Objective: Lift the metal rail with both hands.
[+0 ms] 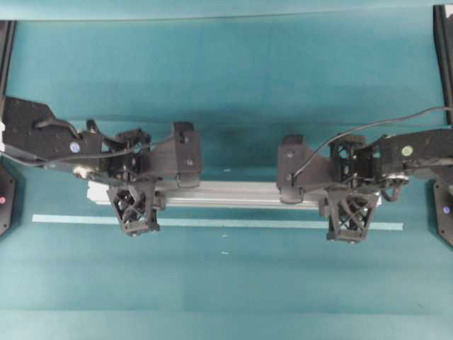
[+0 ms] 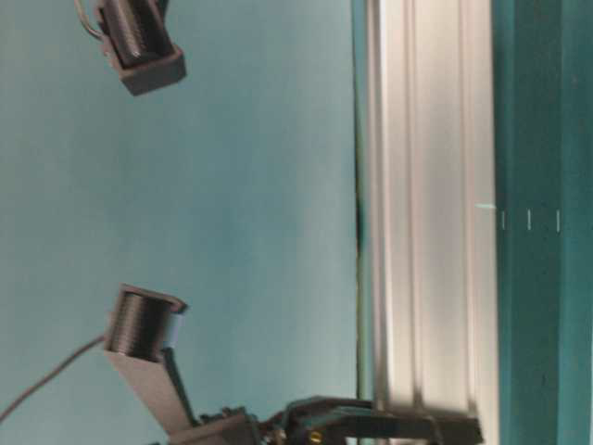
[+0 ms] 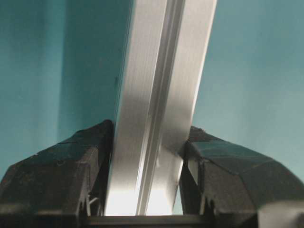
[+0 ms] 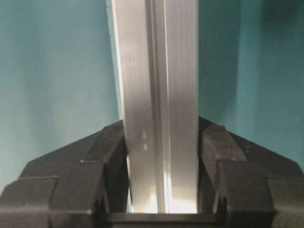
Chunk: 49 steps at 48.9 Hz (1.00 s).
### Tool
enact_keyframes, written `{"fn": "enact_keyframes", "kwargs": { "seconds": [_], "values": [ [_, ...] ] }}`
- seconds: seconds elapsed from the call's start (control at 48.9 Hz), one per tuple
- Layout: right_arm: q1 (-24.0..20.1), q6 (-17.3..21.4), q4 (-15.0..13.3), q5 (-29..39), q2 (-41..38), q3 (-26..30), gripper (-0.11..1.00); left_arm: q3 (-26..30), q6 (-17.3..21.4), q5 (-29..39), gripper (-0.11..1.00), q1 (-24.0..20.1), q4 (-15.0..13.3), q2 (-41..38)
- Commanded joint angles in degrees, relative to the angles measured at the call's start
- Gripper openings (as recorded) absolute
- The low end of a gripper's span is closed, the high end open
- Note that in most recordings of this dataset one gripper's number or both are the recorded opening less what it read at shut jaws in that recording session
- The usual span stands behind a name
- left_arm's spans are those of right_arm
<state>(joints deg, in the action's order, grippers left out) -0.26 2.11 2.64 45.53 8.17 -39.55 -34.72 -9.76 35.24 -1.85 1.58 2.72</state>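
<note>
The metal rail [image 1: 233,193] is a long silver grooved bar that runs left to right across the teal table. My left gripper [image 1: 134,190] is shut on it near its left end, one finger on each long side. My right gripper [image 1: 350,193] is shut on it near its right end in the same way. In the left wrist view the rail [image 3: 156,95] fills the left gripper [image 3: 147,142], with both pads against its sides. The right wrist view shows the rail [image 4: 156,71] clamped squarely in the right gripper [image 4: 161,128]. A broad shadow lies beside it. The rail is held a little above the table.
A thin pale-blue tape strip [image 1: 241,223] lies on the table just in front of the rail and parallel to it. Black frame posts [image 1: 443,42] stand at the far corners, and arm bases [image 1: 444,212] sit at both side edges. In the table-level view, black arm housings [image 2: 139,320] hang to the left of the rail [image 2: 431,213].
</note>
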Motion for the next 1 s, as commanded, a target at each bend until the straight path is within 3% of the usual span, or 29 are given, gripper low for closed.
{"fn": "enact_keyframes", "kwargs": {
  "seconds": [0.0,0.982],
  "values": [
    [-1.1,-0.2,0.1,-1.8,-0.6,0.4,0.36,-0.2,-2.7,-1.8,0.35,-0.4,-0.1,0.6],
    [-2.8,-0.2,0.1,-10.6,-5.2,-3.2,0.36,-3.3,-3.0,-5.8,0.35,1.2,-0.1,-3.2]
  ]
}}
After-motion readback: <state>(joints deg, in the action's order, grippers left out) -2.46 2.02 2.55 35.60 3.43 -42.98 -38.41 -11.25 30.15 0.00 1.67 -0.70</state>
